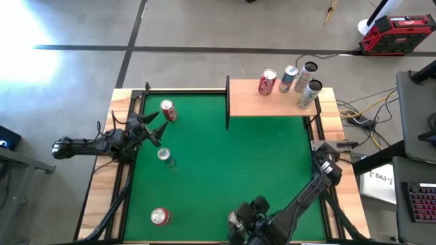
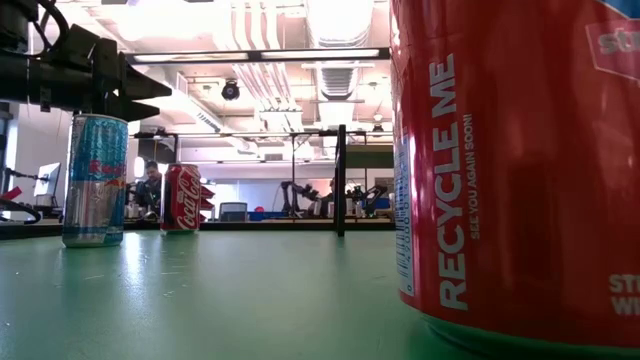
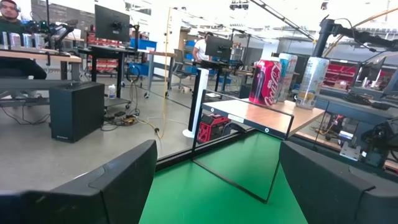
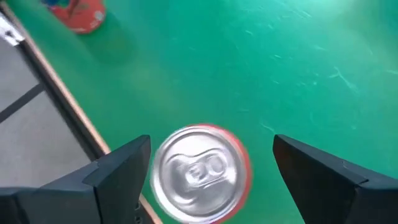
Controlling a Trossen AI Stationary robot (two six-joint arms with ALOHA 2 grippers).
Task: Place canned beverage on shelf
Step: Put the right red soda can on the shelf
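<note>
A red can with a silver top (image 4: 199, 173) stands upright on the green felt near the table's front edge; it fills the right of the low view (image 2: 520, 160). My right gripper (image 4: 212, 142) hangs above it, pointing down and open, one finger on either side of the can and apart from it; it also shows in the high view (image 1: 244, 219). My left gripper (image 1: 155, 127) is open and empty at the table's left, between a red can (image 1: 168, 110) and a slim silver-blue can (image 1: 165, 156). The shelf (image 1: 272, 103), a light-wood board at the far right, carries several upright cans.
A third red can (image 1: 160, 216) stands near the front left; it also shows in the right wrist view (image 4: 78, 14). The table's wooden border (image 4: 68, 106) runs close beside the can under my right gripper. Black posts (image 1: 227, 102) edge the shelf. Open felt (image 1: 238, 156) lies mid-table.
</note>
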